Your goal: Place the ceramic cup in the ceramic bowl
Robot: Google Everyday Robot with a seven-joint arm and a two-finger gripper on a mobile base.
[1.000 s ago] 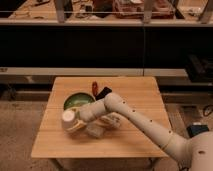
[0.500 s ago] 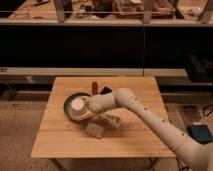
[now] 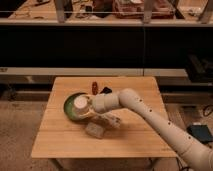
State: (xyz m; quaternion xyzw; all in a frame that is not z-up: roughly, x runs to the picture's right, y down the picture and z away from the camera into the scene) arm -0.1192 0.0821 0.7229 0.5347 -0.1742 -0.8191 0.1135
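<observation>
The ceramic cup (image 3: 80,103) is clamped in the closed tool (image 3: 87,105), over the ceramic bowl (image 3: 68,108), which rests toward the left edge of the bench (image 3: 65,142). A whitish block (image 3: 95,130) lies just beside the bowl toward the front edge, and a small red object (image 3: 94,87) stands near the far edge.

No text, label, brand or number can be read anywhere.

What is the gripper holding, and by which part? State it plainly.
The gripper holds the white ceramic cup by the side nearest the arm, over the green ceramic bowl; whether at wall or rim cannot be told.
</observation>
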